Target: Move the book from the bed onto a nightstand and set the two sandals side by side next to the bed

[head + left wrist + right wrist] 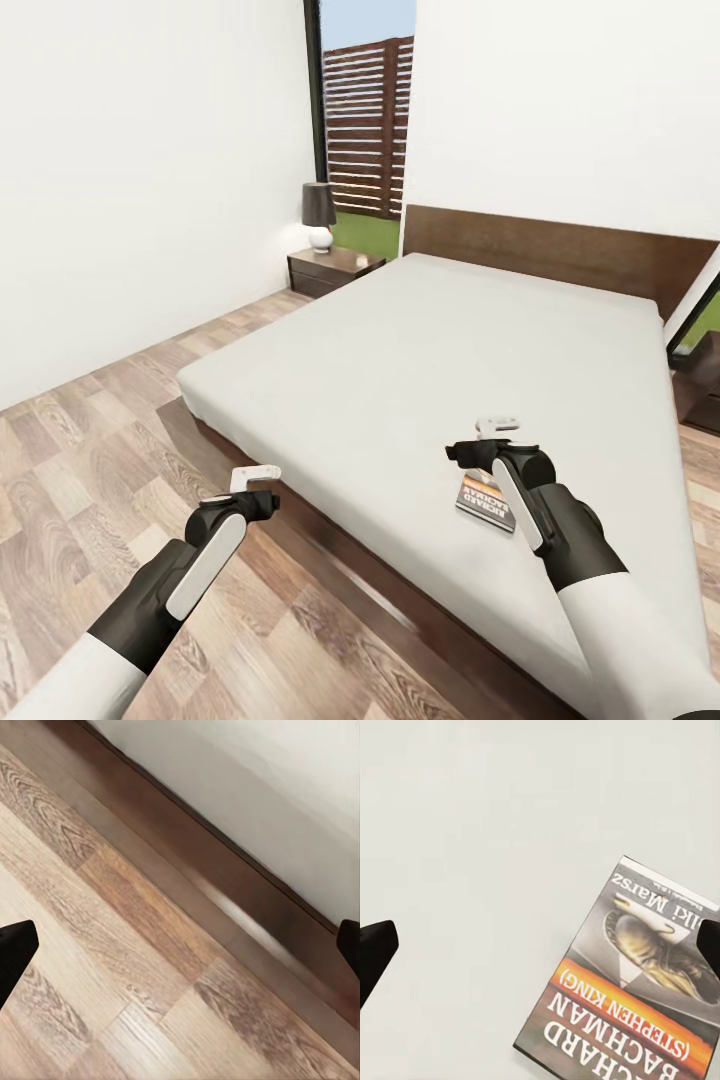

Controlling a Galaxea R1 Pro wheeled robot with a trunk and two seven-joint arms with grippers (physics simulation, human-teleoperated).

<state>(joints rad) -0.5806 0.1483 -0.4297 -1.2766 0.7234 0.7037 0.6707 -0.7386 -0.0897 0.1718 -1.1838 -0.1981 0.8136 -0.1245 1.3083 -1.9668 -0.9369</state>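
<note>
The book (pixel 483 497) lies flat on the bed (pixel 420 340) near its front edge, with a dark cover, an orange band and white lettering. My right gripper (pixel 487 455) hovers just above it and partly hides it. In the right wrist view the book (pixel 637 997) sits toward one fingertip (pixel 709 945), and the gripper (pixel 542 949) is open over the grey mattress. My left gripper (pixel 245 495) hangs open over the wood floor beside the bed's dark frame (pixel 225 885). The sandals are out of view.
A dark nightstand (pixel 335 268) with a black-shaded lamp (pixel 319 213) stands at the bed's far left, by the window. A second nightstand (pixel 700 385) shows at the right edge. The wood-plank floor (pixel 90 450) runs along the bed's left side up to a white wall.
</note>
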